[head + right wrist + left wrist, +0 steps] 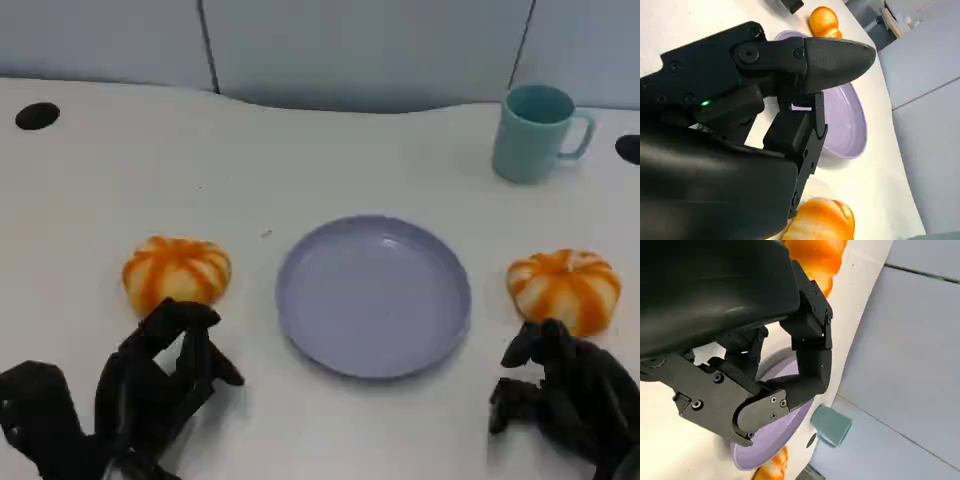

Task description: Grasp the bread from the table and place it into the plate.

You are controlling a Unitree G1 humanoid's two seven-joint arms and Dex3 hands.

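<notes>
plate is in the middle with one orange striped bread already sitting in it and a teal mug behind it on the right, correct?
Not quite: the plate holds nothing. The head view shows it bare, with one orange striped bread on the table to its left and another bread on the table to its right. The teal mug does stand behind it on the right.
</notes>
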